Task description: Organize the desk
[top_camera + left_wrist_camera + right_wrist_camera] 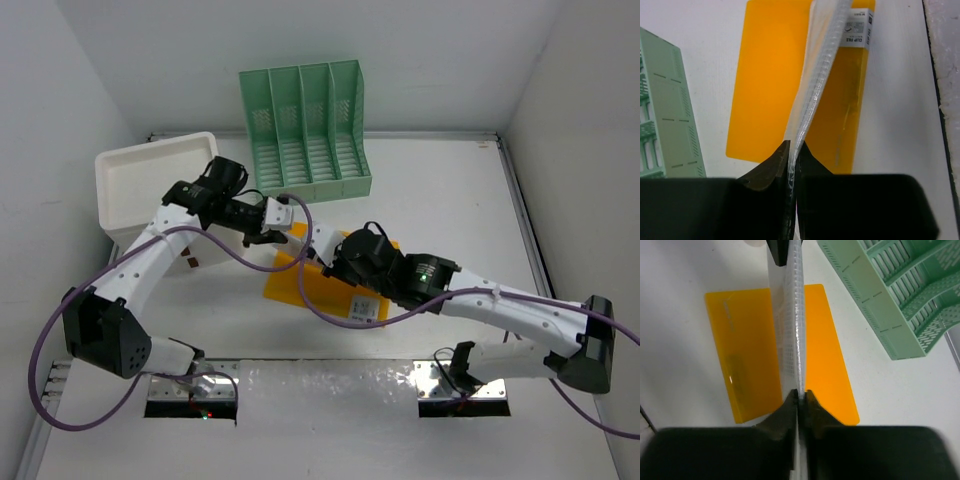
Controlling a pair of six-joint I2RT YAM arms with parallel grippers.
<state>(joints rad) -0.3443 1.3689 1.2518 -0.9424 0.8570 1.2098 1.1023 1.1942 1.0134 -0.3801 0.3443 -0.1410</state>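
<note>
The white surface fills the top view, is edged by metal rails, and everything else is carried on it. An orange folder is laid flat near its centre, with a white label stuck at the folder's 5 o'clock corner. A clear sleeve is held on edge above the folder. One end is pinched by the left jaws and the opposite end by the right jaws, both pairs pressed tight on the thin plastic. Whether its lower edge touches the folder cannot be told. The left jaws are brought in from 10 o'clock, the right jaws from 4 o'clock. A green rack is stood at 12 o'clock, and a white tray is set at 10 o'clock.
</note>
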